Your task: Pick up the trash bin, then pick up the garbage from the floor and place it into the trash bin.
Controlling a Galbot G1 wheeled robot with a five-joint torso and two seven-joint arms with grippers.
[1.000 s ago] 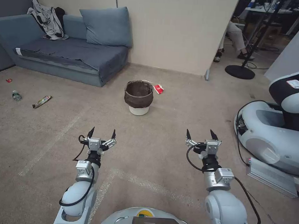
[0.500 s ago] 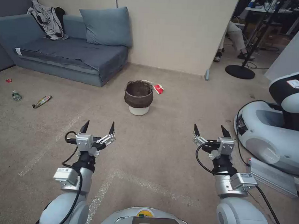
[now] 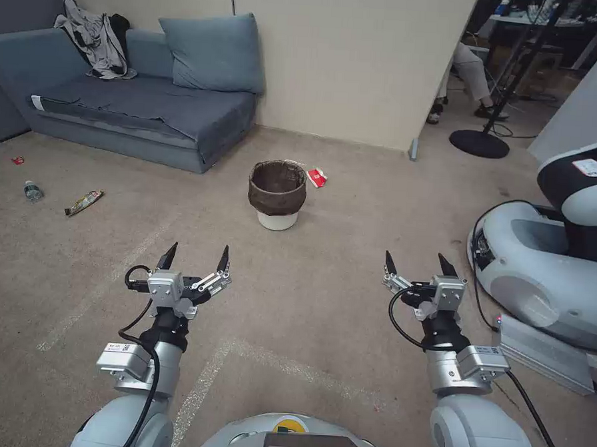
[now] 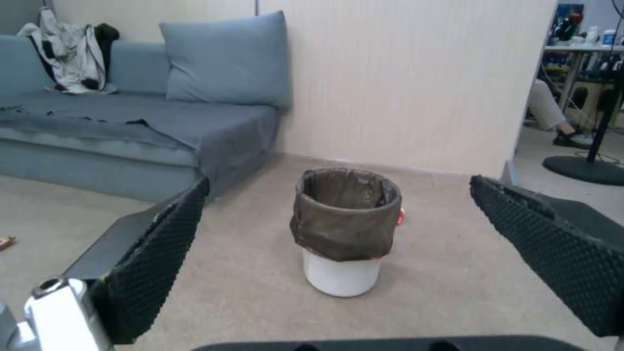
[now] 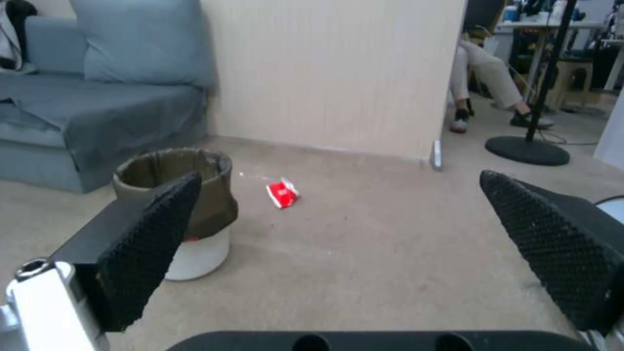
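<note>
White trash bin (image 3: 277, 194) stands ahead of both spread, seemingly empty grippers.

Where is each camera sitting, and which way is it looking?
Head view: high on the robot, looking down and forward at the floor; shows both arms, left gripper and right gripper open and apart.
Left wrist view: low behind the left gripper, facing the bin and sofa; its fingers frame the view.
Right wrist view: low behind the right gripper, facing the bin and a red packet.
All three share the bin.
</note>
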